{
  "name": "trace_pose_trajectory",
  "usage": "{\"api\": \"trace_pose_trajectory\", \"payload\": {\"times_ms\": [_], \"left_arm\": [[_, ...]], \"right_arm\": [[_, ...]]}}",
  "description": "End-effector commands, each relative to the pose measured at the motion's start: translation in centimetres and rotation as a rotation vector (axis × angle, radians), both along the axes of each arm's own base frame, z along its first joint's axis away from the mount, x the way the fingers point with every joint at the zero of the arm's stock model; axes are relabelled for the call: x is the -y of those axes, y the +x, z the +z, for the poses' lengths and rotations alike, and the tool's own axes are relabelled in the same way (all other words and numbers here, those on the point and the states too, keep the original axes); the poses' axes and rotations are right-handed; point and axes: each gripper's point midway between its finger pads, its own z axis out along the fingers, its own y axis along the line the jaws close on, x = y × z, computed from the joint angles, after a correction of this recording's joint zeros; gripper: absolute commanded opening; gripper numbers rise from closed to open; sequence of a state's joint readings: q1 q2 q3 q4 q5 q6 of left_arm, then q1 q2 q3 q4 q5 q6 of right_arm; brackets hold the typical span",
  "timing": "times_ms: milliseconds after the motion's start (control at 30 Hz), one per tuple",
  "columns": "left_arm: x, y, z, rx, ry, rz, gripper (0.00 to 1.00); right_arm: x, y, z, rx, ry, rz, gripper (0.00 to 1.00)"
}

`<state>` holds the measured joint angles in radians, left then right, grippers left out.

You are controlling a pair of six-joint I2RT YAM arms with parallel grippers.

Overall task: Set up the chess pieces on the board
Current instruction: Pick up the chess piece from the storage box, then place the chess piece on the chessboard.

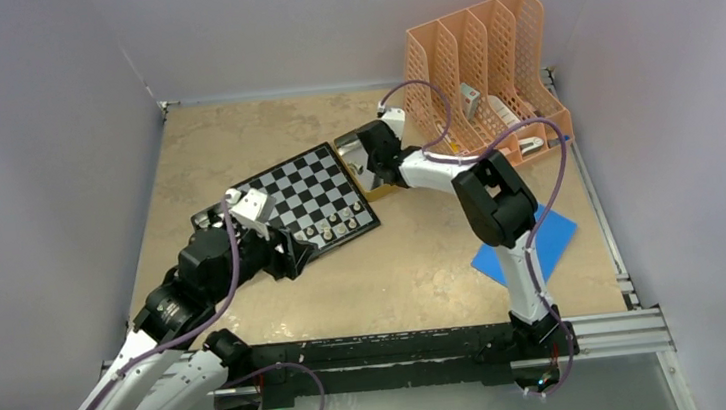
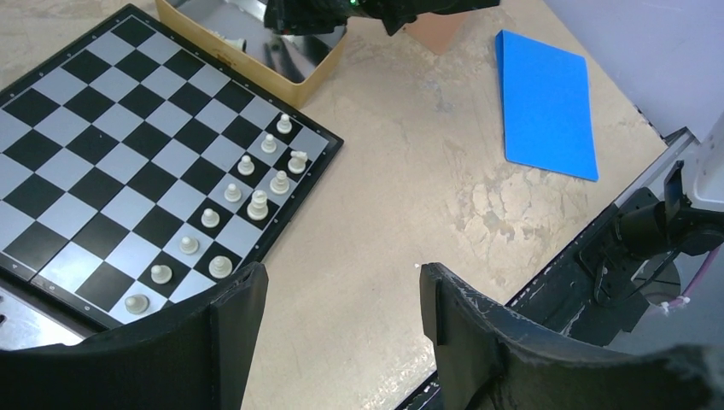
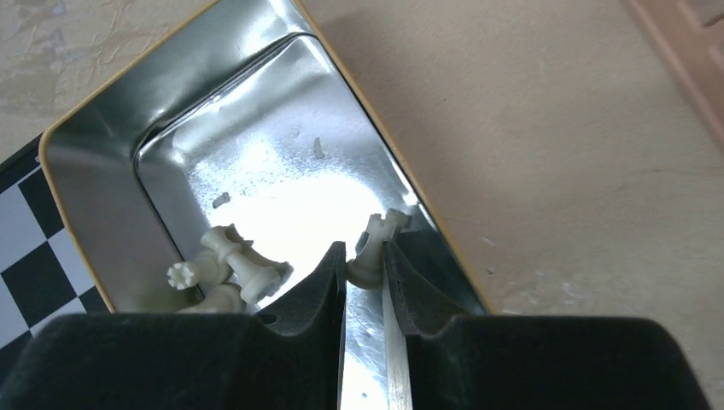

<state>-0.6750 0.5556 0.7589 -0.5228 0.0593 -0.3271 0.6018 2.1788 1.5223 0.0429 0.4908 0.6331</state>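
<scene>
The board [image 1: 282, 185] lies mid-table; several pale chess pieces [image 2: 258, 205] stand in two rows along its near edge, also seen from above [image 1: 339, 225]. No black pieces show. My right gripper [image 3: 365, 256] is down inside a shiny metal tin [image 3: 111, 205] at the board's far right corner [image 1: 385, 192], shut on a pale chess piece [image 3: 376, 243] with a notched top. A few more pale pieces [image 3: 226, 260] lie loose in the tin to its left. My left gripper [image 2: 341, 282] is open and empty above bare table beside the board's near right edge [image 1: 289, 257].
An orange file rack [image 1: 486, 63] stands at the back right. A blue pad [image 1: 528, 239] lies under the right arm. A second shiny tray [image 1: 205, 218] sits at the board's left, partly under my left arm. Grey walls close in the table.
</scene>
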Motion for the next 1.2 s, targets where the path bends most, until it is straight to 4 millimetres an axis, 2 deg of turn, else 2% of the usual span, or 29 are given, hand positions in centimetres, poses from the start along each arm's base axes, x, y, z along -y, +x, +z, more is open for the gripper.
{"api": "trace_pose_trajectory", "payload": {"times_ms": [0, 133, 267, 433, 567, 600, 700, 867, 1000, 1167], "left_arm": [[0.4, 0.6, 0.0, -0.037, -0.024, 0.032, 0.65], [0.6, 1.0, -0.5, -0.122, -0.047, 0.083, 0.64], [0.9, 1.5, -1.2, -0.193, -0.041, 0.12, 0.64], [1.2, 2.6, 0.6, -0.202, -0.075, 0.171, 0.64], [2.4, 3.2, 2.6, -0.201, -0.12, 0.151, 0.64], [3.4, 3.6, 3.7, -0.207, -0.138, 0.124, 0.63], [4.4, 3.8, 5.3, -0.222, -0.167, 0.086, 0.62], [5.7, 3.0, 9.1, -0.203, -0.245, -0.005, 0.58], [6.7, 2.4, 10.9, -0.212, -0.261, -0.072, 0.55], [8.4, 1.6, 11.7, -0.244, -0.274, -0.182, 0.52]], "right_arm": [[0.8, 1.1, 6.8, 0.179, -0.041, 0.039, 0.13], [0.8, 0.4, 8.7, 0.236, -0.037, 0.1, 0.13], [0.8, -0.6, 11.8, 0.325, -0.021, 0.169, 0.13], [0.0, -4.0, 16.1, 0.455, 0.007, 0.36, 0.13], [-0.3, -7.6, 19.9, 0.592, 0.067, 0.458, 0.13], [-1.0, -10.6, 22.0, 0.688, 0.107, 0.544, 0.13], [-1.8, -14.7, 23.7, 0.785, 0.147, 0.65, 0.13], [-2.8, -21.5, 26.9, 0.961, 0.172, 0.773, 0.13], [-2.7, -24.9, 28.7, 1.057, 0.184, 0.848, 0.13], [-3.4, -27.5, 29.7, 1.118, 0.198, 0.952, 0.13]]}}
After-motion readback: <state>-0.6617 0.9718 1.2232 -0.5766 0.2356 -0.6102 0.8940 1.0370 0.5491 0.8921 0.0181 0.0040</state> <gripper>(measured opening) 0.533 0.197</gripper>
